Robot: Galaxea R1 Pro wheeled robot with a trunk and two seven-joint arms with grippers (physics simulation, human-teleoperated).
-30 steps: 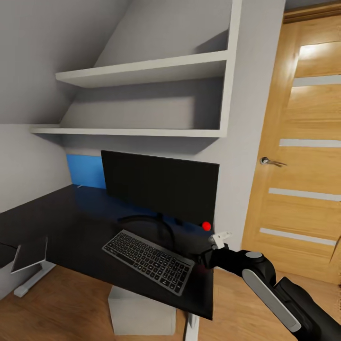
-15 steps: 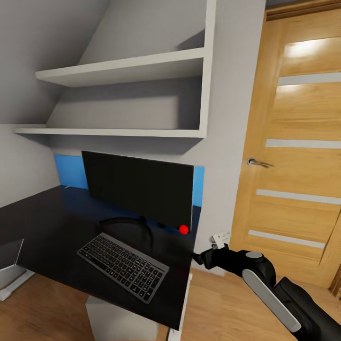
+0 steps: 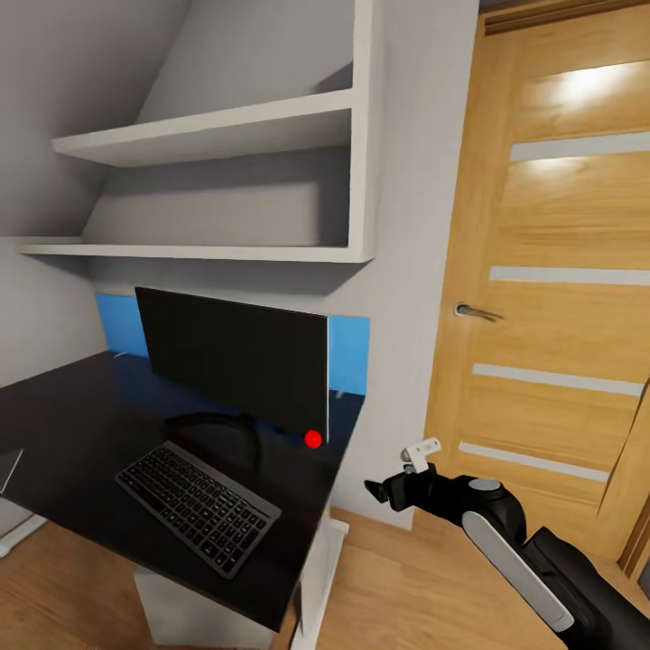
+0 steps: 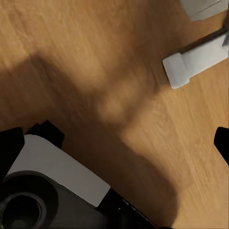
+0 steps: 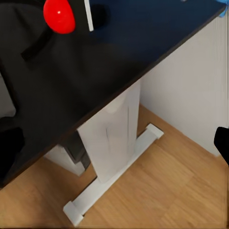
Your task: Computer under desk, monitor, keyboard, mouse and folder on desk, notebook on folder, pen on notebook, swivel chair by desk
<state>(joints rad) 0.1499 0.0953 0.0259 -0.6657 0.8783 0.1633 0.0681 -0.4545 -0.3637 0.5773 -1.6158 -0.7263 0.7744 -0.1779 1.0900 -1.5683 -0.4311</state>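
One monitor and keyboard on the desk, the keyboard in front

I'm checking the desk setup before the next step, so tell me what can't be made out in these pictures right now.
- Left end of the desk: cut off by the head view's edge, so anything lying there is unseen.
- Right gripper, head view: jaws face away, too small to tell open or shut.
- Under the desk, head view: the desktop hides most of the pale box there.
- Monitor, right wrist view: cut off by the picture's edge.
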